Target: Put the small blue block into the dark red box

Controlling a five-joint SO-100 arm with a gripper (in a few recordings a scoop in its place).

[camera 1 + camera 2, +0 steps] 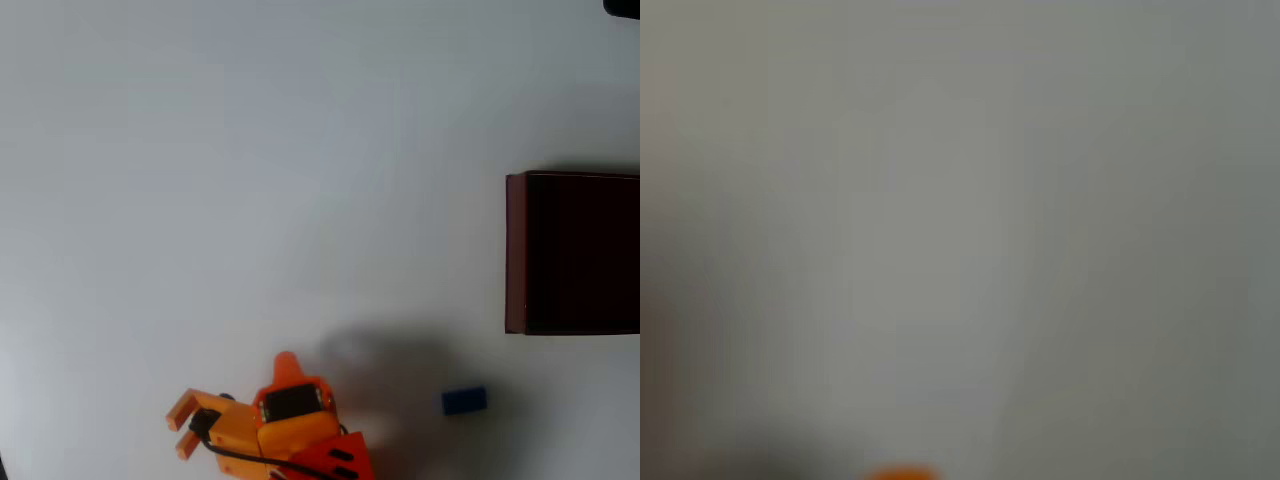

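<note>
the orange gripper (181, 430) was pictured from overhead near the bottom edge of a bare white table (250, 180), its two fingers pointed toward the left of the frame and slightly parted, with nothing held between them. the small blue block (464, 401) was seen lying flat on the table to the right of the arm, well apart from the fingers and behind the direction they faced, so a turn of the arm was judged necessary before any grasp could be attempted. the dark red box (515, 250) was set at the right edge of the overhead view, above the block and near it, its open dark interior turned upward and partly cut off by the frame. the block was not yet in the box, and the task was judged to be at its very start. nothing was found standing between block and box; only a soft shadow was cast on the surface beside the arm. in the wrist view a blurred grey surface was recorded, with a sliver of orange at the bottom edge.
</note>
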